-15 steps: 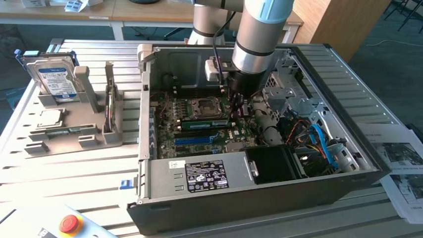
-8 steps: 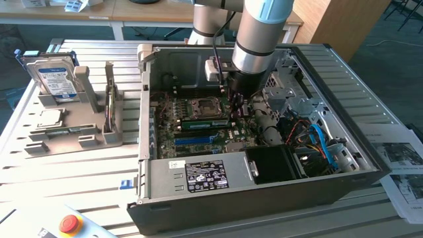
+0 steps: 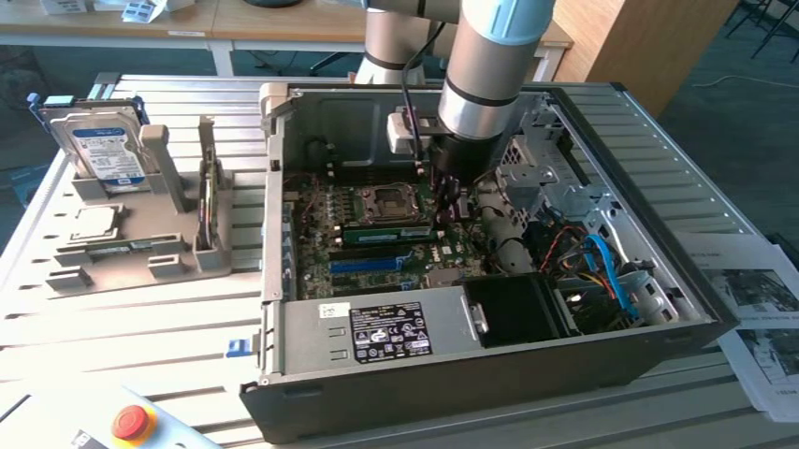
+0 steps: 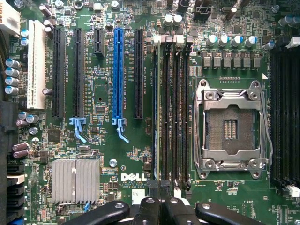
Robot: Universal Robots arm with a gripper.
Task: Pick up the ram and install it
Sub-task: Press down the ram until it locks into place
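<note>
A robot arm reached down into an open computer case (image 3: 500, 374) that lay on its side on a slatted metal table (image 3: 125, 318). The pincer (image 3: 450, 192) hung low over the green motherboard (image 3: 374, 262), just beside the empty silver processor socket (image 3: 381, 201). Its fingers were closed, with no gap between them.

The ram (image 3: 384, 232), a thin green stick, sat on the board just below the socket in the exterior view, lengthwise along the memory slots and right next to the pincer. From the wrist view, the dark fingertips (image 4: 159, 206) met at the near end of a row of long black memory slots (image 4: 174, 112), and one of those slots looked filled by a stick seen edge-on. I could not tell whether the stick was pressed fully home or whether the pincer was touching it.

To do this step well, I judged that the stick needed to stay square in its slot, with its notch lined up. Pressure would have to come straight down and evenly along the top edge, never at an angle, until the end clips caught. Pushing on only 1 end risked tilting the stick or flexing the board.

Off to the exterior view's left, a grey holder (image 3: 138, 234) on the table carried a hard drive (image 3: 103, 150) standing upright.
</note>
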